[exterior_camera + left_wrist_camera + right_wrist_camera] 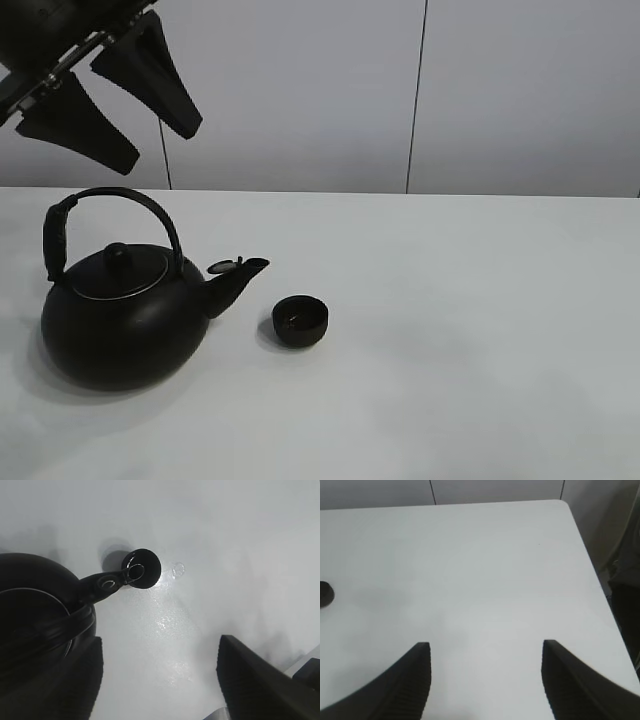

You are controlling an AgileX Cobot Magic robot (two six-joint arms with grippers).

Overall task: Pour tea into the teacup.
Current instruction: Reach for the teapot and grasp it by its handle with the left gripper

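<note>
Contents, from the left: black-fingered left gripper [160, 147], raised above the kettle, jaws spread wide, holding nothing, its arm cut off by the frame edge. Large round black kettle [120, 320] with arched handle, upright on the white table [480, 350], its body cropped in the left wrist view. Small round matte black teacup [301, 321], upright just beside the spout tip, apart from it, contents indistinct. Right gripper [485, 644], unseen from the high camera, jaws wide, empty, over bare table.
</note>
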